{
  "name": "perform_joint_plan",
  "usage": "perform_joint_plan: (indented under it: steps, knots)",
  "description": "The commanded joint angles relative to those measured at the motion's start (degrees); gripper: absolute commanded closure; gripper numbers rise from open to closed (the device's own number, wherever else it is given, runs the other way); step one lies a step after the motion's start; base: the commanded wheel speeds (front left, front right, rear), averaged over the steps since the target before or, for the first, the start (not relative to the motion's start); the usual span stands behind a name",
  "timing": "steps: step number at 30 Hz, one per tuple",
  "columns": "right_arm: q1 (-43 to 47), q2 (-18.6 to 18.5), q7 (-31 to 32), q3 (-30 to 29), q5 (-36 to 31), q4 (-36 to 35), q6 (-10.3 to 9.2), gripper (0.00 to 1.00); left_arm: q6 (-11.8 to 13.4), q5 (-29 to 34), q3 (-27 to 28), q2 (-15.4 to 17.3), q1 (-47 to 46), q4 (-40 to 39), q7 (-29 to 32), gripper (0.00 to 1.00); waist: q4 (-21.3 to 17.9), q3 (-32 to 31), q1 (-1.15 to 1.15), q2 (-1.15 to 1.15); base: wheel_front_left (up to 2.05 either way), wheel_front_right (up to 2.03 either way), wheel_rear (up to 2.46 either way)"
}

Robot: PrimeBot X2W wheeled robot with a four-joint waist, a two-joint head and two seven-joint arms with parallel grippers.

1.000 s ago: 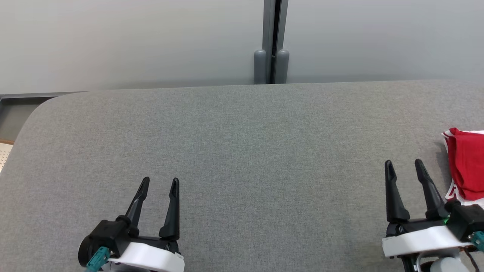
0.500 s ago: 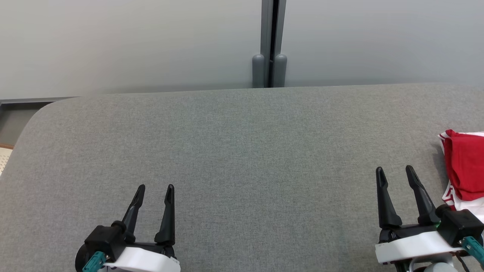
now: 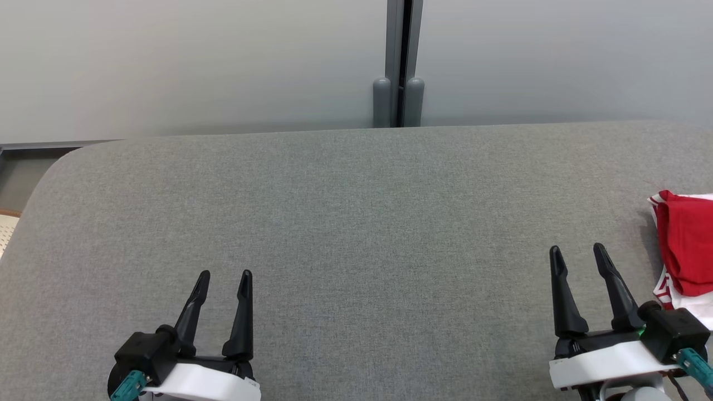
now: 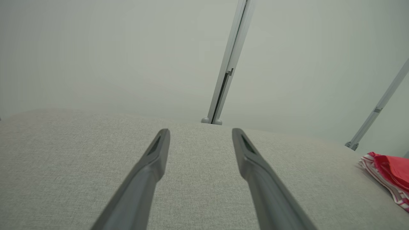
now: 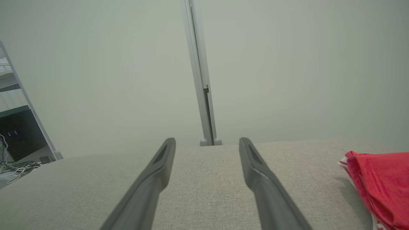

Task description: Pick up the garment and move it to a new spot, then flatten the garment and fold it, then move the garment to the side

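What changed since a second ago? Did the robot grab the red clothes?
Both grippers slid back a little toward the robot: the left gripper and the right gripper, which also edged left, away from the red garment. Nothing was grabbed or let go. Both stayed open and empty, and the garment stayed put on the right side of the grey table.

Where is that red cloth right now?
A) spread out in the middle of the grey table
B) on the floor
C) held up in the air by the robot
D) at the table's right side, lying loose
D: the red cloth rests on the table by the open, empty right end effector.
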Motion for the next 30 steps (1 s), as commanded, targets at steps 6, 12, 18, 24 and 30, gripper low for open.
perform_joint_plan:
  steps: [6,12,18,24,30]
  knots:
    - [-0.2,-0.7,0.0,1.1,0.9,-0.1,0.0,0.0,-0.5,0.4,1.1,0.2,0.3,-0.3,0.0,0.0,0.2,0.0,0.0,0.0,0.0,0.0,0.0]
    - [-0.3,-1.0,0.0,1.5,1.4,0.1,0.0,0.0,0.4,0.7,1.1,0.2,0.7,0.0,0.0,0.0,0.2,0.2,0.0,0.0,0.0,0.0,0.0]
    - [0.1,-0.8,0.0,1.7,1.3,0.4,0.0,1.0,0.6,0.2,0.9,0.0,0.6,0.1,0.0,1.0,0.2,0.2,0.0,0.0,0.0,0.0,0.0]
    - [1.1,-0.4,0.8,1.5,4.9,1.8,0.0,1.0,0.4,-3.3,1.1,-0.1,1.3,1.6,0.8,1.0,0.1,0.1,0.0,0.0,0.0,0.0,0.0]
    - [0.7,-0.4,2.3,0.6,11.4,2.0,0.0,1.0,0.0,-9.4,2.0,0.2,0.6,1.8,2.4,1.0,-0.1,0.0,0.0,0.0,0.0,0.0,0.0]
